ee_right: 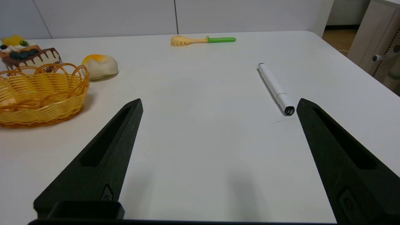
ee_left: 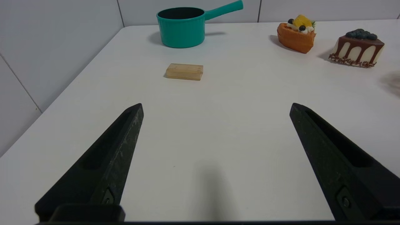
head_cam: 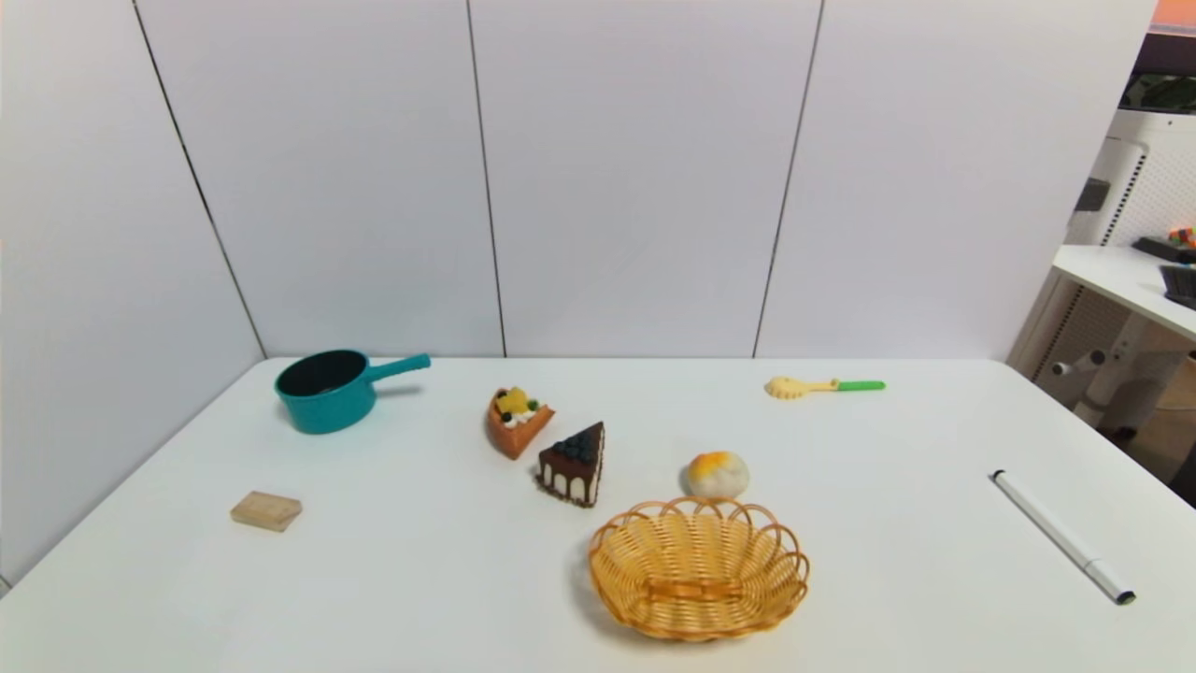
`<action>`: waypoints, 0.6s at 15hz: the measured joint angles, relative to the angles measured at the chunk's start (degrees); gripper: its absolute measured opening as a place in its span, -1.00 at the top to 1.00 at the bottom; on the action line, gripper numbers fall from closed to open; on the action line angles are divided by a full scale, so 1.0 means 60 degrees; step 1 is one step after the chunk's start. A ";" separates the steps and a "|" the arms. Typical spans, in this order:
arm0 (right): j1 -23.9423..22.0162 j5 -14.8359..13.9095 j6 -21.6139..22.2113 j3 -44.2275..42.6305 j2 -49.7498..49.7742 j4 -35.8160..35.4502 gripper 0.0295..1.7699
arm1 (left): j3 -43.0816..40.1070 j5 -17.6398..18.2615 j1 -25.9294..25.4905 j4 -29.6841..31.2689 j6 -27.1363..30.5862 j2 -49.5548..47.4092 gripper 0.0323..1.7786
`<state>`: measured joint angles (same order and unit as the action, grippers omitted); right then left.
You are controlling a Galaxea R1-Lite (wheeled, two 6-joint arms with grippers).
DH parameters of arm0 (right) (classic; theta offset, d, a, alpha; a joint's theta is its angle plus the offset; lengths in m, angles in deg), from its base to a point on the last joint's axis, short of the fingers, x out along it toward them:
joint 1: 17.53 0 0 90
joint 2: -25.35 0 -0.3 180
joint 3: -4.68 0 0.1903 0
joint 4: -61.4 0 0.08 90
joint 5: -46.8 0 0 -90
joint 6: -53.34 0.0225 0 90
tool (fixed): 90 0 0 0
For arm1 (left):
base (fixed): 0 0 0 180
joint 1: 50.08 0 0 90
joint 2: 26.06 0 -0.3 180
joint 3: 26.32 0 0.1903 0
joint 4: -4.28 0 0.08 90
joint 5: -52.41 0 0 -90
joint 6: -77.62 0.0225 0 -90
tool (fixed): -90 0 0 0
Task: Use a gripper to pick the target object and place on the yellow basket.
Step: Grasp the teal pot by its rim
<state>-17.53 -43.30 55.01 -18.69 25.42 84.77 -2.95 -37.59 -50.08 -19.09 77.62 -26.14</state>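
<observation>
Teal saucepan [head_cam: 325,391]: far left, upright on the table [head_cam: 420,561].
Yellow basket [head_cam: 699,567]: near centre.
Left gripper [ee_left: 215,107]: fingers wide apart, holding nothing.
Right gripper [ee_right: 218,104]: likewise.

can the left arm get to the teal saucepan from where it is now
Probably yes. The left tool is open, low over the near table, with the teal saucepan ahead of it. Only the wooden block lies between them, low and a little aside. Whether the arm stretches that far cannot be told.
</observation>
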 joint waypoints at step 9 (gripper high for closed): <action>0.0000 -0.0002 0.0000 0.0000 0.0000 0.0000 -0.92 | 0.0000 0.0000 0.0000 0.0000 0.0004 0.0000 -0.90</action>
<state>-17.53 -43.31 55.01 -18.69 25.42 84.77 -2.95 -37.59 -50.08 -19.09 77.65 -26.14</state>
